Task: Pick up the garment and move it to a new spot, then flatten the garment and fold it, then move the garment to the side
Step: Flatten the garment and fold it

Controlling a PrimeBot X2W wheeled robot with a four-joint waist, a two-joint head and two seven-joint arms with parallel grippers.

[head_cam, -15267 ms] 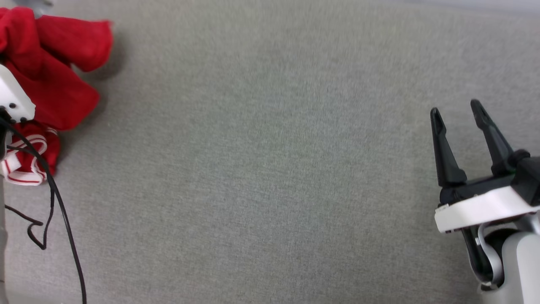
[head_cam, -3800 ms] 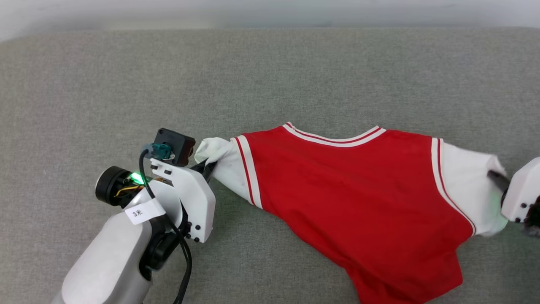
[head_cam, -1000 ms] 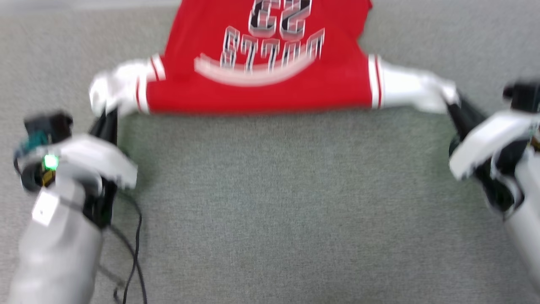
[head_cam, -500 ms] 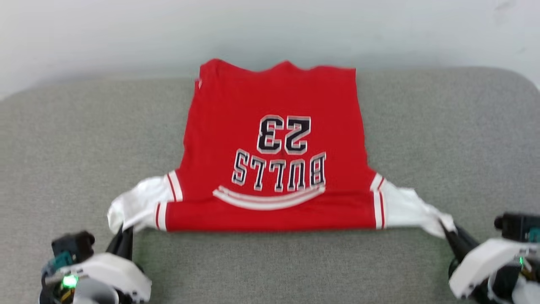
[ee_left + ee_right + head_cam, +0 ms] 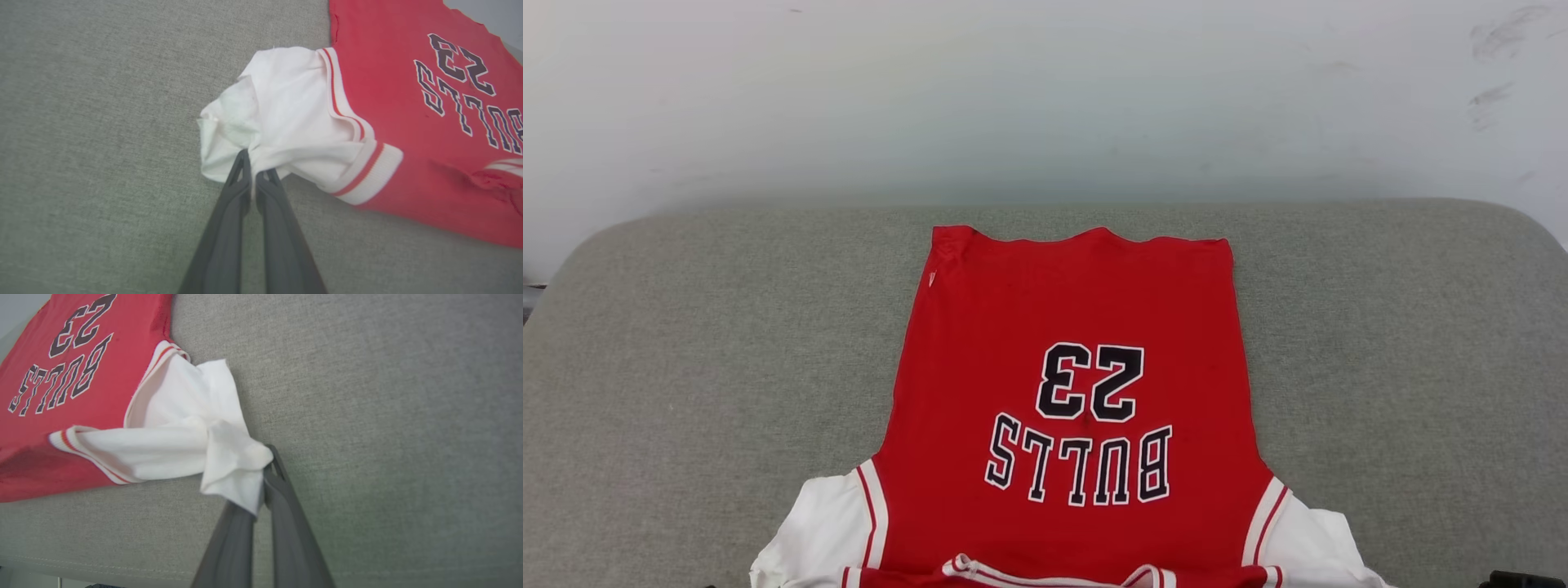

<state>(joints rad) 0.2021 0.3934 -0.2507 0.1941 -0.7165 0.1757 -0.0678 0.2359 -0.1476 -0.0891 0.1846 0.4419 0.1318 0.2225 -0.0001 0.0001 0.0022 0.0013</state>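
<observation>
The garment (image 5: 1078, 327), a red jersey with white short sleeves, lies spread on the grey cushion, printed face up, with "23" and "BULLS" upside down in the head view. Its hem reaches toward the far edge and its collar sits at the bottom edge of that view. In the left wrist view my left gripper (image 5: 252, 173) is shut on the bunched white sleeve (image 5: 286, 118). In the right wrist view my right gripper (image 5: 263, 486) is shut on the other white sleeve (image 5: 192, 424), which is pulled into a knot at the fingertips.
The grey cushion (image 5: 686, 367) has bare fabric left and right of the garment. A pale wall (image 5: 1045, 90) rises right behind its rounded far edge. The cushion's near seam and edge (image 5: 61, 565) run along the bottom of the right wrist view.
The head camera has tilted up, so the jersey sits lower in view and both grippers have left the bottom edge. Both grippers still hold the sleeves.
</observation>
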